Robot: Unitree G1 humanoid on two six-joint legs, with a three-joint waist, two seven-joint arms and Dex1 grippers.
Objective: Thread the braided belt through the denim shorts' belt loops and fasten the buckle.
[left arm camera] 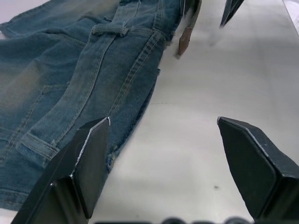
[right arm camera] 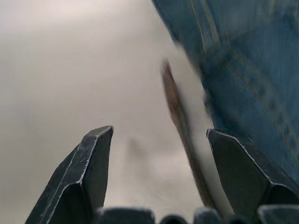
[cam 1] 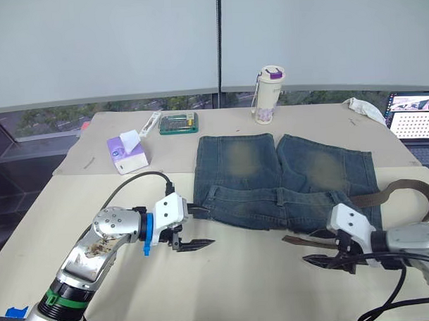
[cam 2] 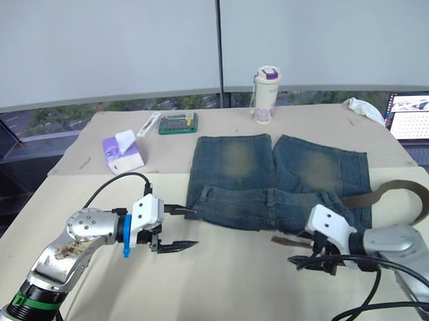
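Observation:
The denim shorts (cam 1: 282,172) lie flat mid-table, waistband toward me, with a belt loop (left arm camera: 110,30) on the band. The braided belt (cam 1: 402,189) curls off the shorts' right side, and its brown tip (cam 1: 295,239) pokes out in front of the waistband. How it runs along the band is hidden. The buckle is out of view. My left gripper (cam 1: 199,228) is open at the waistband's left corner, one finger (left arm camera: 91,158) over the denim edge. My right gripper (cam 1: 313,250) is open just in front of the belt tip (right arm camera: 180,121), which lies between its fingers.
A purple tissue box (cam 1: 126,153) sits at the left. A green case (cam 1: 178,123) and a white bottle (cam 1: 268,85) stand at the back. A laptop (cam 1: 414,118) and a white cloth (cam 1: 364,107) are at the far right. Bare tabletop (cam 1: 240,279) runs between my grippers.

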